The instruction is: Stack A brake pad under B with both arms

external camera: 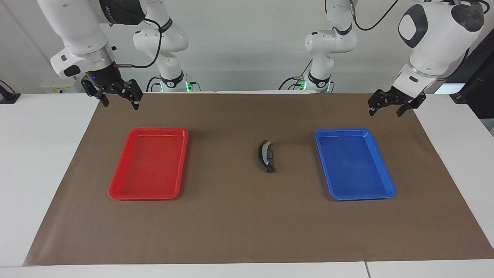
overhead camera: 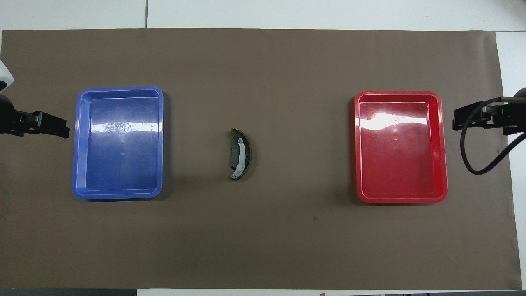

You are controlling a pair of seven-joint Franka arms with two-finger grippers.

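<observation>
In the facing view, the right gripper (external camera: 119, 101) hangs with its fingers spread wide and empty, over the brown mat's (external camera: 239, 231) edge at the right arm's end of the table. The red tray (external camera: 148, 193) lies below it, farther from the robots. The left gripper (external camera: 389, 109) hangs over the mat's other end, fingers also wide apart and holding nothing, with the blue tray (external camera: 357, 195) just under and farther from the robots. Well apart from both grippers, between the two trays, B (external camera: 263, 151) lies across the small A brake pad (external camera: 269, 160), whose dark body shows beside and under the silvery face.

In the overhead view, the left gripper (overhead camera: 51, 124) shows only its black tips, just beside the blue tray's (overhead camera: 119, 193) rim, toward the left arm's end. The right gripper (overhead camera: 472, 118) pokes in beside the red tray (overhead camera: 400, 198), a black cable (overhead camera: 476, 164) looping below it. B (overhead camera: 243, 154), a crescent with a pale strip, rests at mid-mat with A brake pad (overhead camera: 234, 155) as a dark block tucked against its inner curve, somewhat nearer the left gripper.
</observation>
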